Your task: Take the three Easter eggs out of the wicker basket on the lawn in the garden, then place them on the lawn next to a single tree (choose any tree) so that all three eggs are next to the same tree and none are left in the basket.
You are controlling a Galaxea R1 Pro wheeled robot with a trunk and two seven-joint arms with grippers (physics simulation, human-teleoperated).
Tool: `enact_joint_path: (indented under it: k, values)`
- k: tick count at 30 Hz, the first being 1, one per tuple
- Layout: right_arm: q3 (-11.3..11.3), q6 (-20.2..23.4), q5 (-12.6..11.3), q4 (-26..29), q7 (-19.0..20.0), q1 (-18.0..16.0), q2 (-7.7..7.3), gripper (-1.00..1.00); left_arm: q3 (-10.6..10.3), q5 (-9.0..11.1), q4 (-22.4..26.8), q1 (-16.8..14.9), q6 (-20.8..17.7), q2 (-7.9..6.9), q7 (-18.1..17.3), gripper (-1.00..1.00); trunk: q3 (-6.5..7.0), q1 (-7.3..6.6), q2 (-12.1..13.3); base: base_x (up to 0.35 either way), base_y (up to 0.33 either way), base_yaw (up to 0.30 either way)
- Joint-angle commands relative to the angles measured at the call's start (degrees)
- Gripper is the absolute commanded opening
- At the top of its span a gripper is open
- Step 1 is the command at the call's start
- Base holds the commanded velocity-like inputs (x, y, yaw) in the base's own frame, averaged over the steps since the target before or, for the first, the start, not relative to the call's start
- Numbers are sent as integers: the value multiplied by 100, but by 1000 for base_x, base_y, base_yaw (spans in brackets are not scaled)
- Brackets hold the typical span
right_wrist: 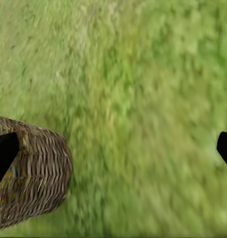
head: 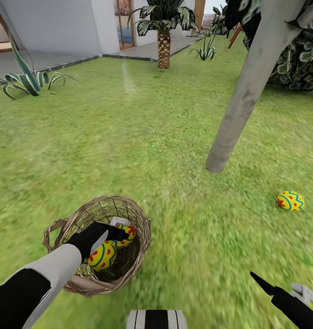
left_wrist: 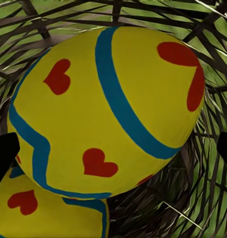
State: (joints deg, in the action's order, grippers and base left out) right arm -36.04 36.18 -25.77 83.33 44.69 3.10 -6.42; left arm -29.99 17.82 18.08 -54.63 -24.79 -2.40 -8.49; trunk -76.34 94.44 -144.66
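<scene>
Left wrist view: left gripper [left_wrist: 113, 148] spread wide around an egg [left_wrist: 106, 111], fingertips clear of its sides, inside the wicker basket [left_wrist: 207, 198].
A second egg [left_wrist: 48, 213] touches it beneath; the head view adds a third egg [head: 290, 200] on the lawn [head: 129, 137] beyond the basket, near the tree [head: 247, 96]. Right wrist view: right gripper [right_wrist: 113, 148] gapes, empty, over grass beside the basket.
</scene>
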Motion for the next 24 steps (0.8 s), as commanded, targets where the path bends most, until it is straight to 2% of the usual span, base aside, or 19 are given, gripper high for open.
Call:
enact_joint_path:
  k: [1,11,15,22,24]
  values:
    - [-5,39,-33,21,119,3,0,100,-34,46,11,-1,-28,-6,6,100,-3,-1,-1,0,0,0]
    - [-24,45,-28,108,1000,8,-5,100,-27,46,11,4,71,-6,22,100,-3,-1,-1,0,0,0]
    - [-25,47,-27,112,1105,8,-7,100,-27,46,11,4,88,-11,27,100,-3,-1,-1,0,0,0]
    - [-26,47,-25,114,1146,11,-8,100,-25,46,134,5,170,-14,38,100,-158,17,-11,0,0,0]
    - [-26,50,-25,114,1146,10,-9,100,-25,46,183,5,190,-15,39,100,-158,17,-11,0,0,0]
